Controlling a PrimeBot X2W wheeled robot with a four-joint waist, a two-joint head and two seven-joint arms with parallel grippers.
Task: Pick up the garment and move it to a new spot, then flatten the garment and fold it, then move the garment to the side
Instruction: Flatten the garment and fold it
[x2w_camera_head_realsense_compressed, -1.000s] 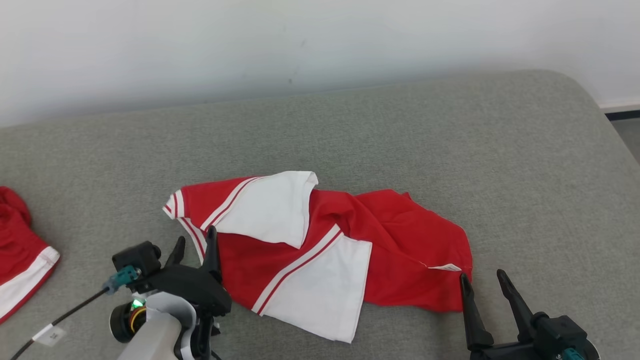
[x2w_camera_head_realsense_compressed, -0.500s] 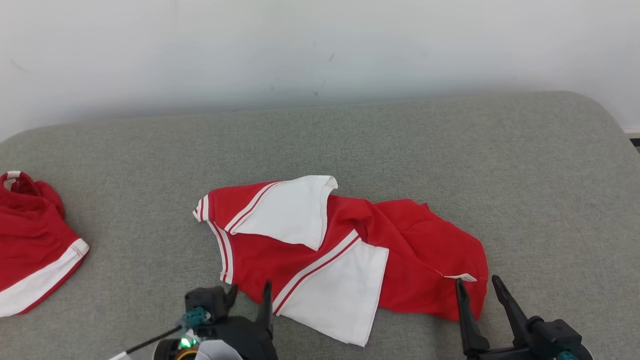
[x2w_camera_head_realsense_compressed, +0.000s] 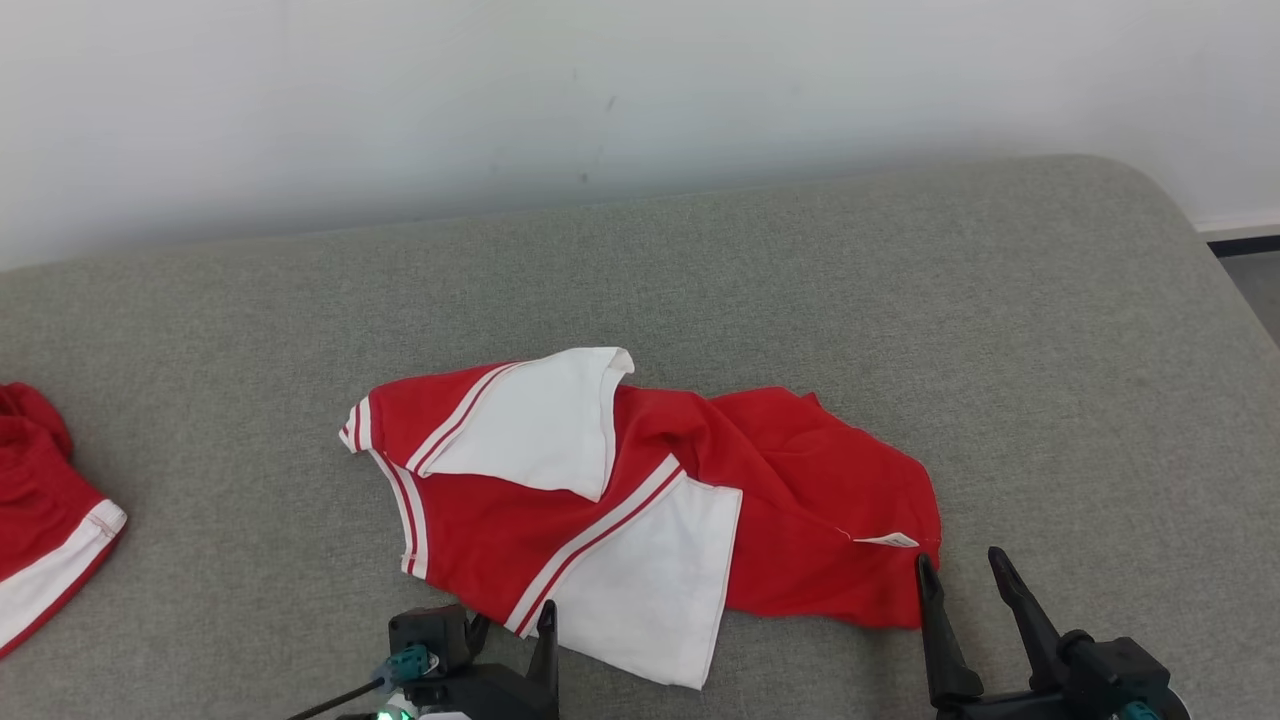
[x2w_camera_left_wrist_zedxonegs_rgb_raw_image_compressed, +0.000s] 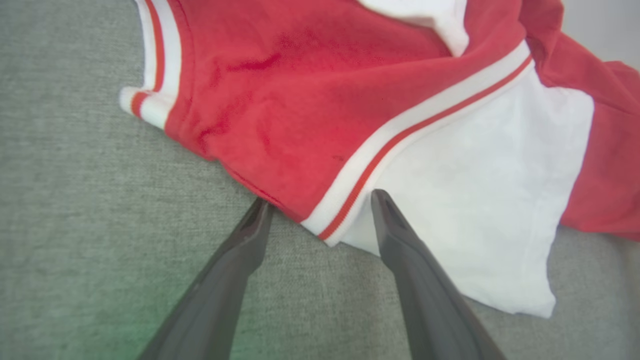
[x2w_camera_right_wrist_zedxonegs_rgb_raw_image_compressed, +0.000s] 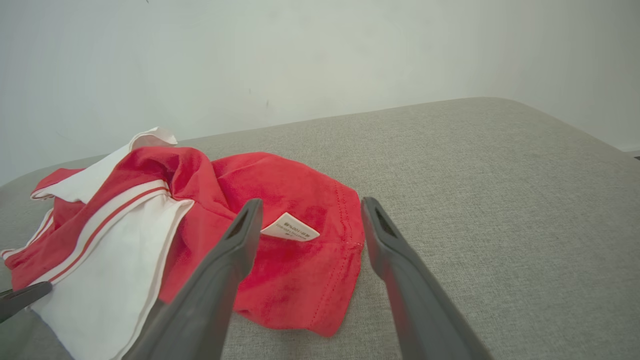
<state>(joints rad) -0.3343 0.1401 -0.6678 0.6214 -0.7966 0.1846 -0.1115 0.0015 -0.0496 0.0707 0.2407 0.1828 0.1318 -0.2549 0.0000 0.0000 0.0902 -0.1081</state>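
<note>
Head view: the garment (x2w_camera_head_realsense_compressed: 640, 500), red with white panels, lies crumpled on the grey cushion (x2w_camera_head_realsense_compressed: 800, 280), just ahead of both grippers and spanning the gap between them. The left gripper (x2w_camera_head_realsense_compressed: 512, 622) sits at the bottom edge with its jaws spread, its right fingertip at the garment's near white hem. The right gripper (x2w_camera_head_realsense_compressed: 958, 562) is also spread, its tips just short of the garment's red corner, close to a white label (x2w_camera_head_realsense_compressed: 885, 540). A second cloth (x2w_camera_head_realsense_compressed: 40, 520), also red and white, lies well off to the left gripper's left. Bare cushion runs beyond the garment to the wall (x2w_camera_head_realsense_compressed: 600, 80). It also runs right of the right gripper to a rounded corner, with floor (x2w_camera_head_realsense_compressed: 1255, 285) past it.

Left wrist view: the spread fingers straddle the garment's near edge where the striped band ends. The right finger overlaps the white panel, and the left tip meets the red hem. To its left the cushion is open.

Right wrist view: the label shows between the spread tips. The left finger crosses red cloth, while the right one is over bare cushion, which is open ahead and to its right. The other gripper's fingertip shows at the lower left, by the white panel.
</note>
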